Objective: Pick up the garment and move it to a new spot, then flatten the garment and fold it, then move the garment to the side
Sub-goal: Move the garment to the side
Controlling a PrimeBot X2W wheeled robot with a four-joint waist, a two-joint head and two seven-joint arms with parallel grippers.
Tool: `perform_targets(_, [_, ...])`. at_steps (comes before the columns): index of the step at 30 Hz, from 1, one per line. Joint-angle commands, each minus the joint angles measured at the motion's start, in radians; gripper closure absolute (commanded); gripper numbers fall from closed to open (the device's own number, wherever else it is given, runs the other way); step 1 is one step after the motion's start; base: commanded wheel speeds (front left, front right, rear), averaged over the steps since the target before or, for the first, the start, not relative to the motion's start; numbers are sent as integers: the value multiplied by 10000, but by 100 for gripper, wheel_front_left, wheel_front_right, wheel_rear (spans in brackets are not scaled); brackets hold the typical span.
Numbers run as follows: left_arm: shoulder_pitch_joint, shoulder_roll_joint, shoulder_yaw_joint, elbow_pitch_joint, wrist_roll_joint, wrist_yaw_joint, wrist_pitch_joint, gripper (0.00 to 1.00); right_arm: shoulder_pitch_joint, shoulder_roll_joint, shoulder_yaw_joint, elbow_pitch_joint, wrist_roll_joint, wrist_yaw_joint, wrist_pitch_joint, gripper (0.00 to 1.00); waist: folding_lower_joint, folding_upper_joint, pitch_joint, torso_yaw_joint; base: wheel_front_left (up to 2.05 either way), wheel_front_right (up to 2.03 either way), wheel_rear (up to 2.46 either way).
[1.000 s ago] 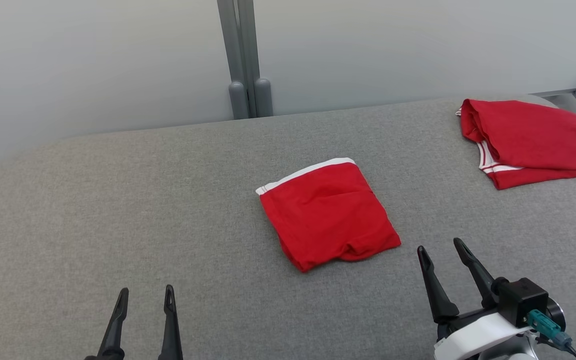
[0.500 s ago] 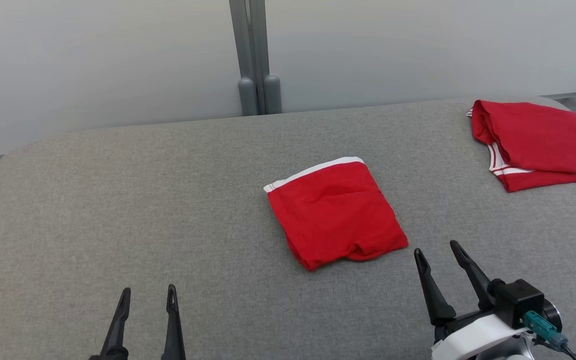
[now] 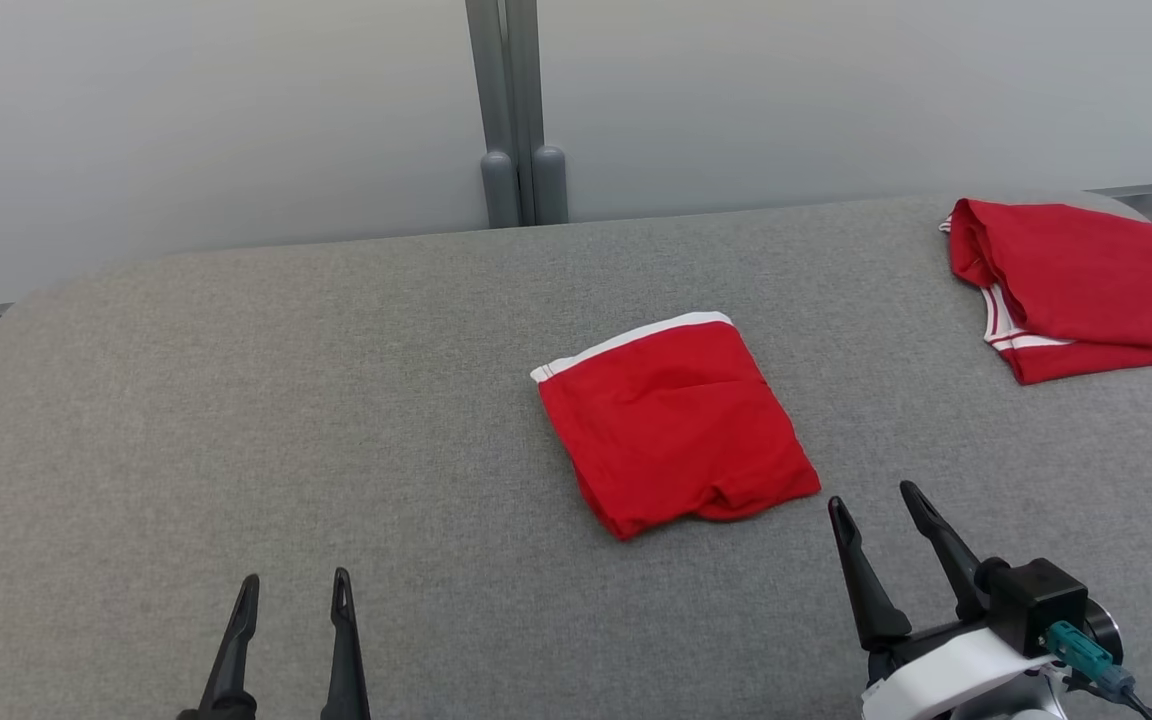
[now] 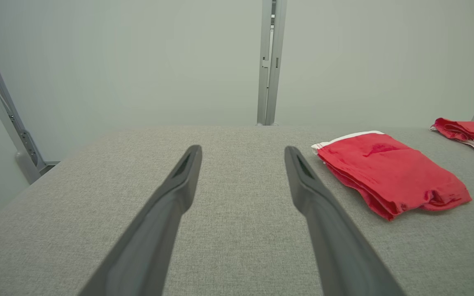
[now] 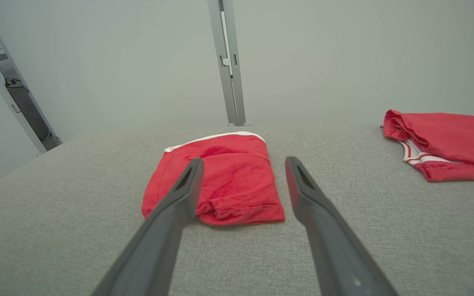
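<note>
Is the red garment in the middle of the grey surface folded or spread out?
Folded. The red garment lies as a compact rectangle, and the left wrist view shows stacked layers along its near edge.

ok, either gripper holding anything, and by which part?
Nothing is held. Left gripper and right gripper are both open and empty; the folded red garment with white trim lies free on the grey fabric surface.

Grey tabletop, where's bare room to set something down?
Bare: the left half of the grey fabric tabletop, between the left hand and the folded red white-banded garment. Crowded: right side, with the right hand and a second red garment.
</note>
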Motion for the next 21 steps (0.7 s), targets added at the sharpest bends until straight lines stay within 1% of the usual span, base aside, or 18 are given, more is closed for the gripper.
perform_targets(1, [-131,16,42,8,-22,58,3,0,0,39,-2,11,-12,-14,-24,0,0,0,12,-25,0,0,0])
perform_targets(10, [-173,16,2,34,-21,61,3,0,-16,44,-49,5,-45,-14,-24,0,0,0,55,-90,0,0,0])
perform_targets(21, [-224,16,-38,0,47,27,3,0,-57,-29,40,21,-1,-14,-24,0,0,0,190,-15,0,0,0])
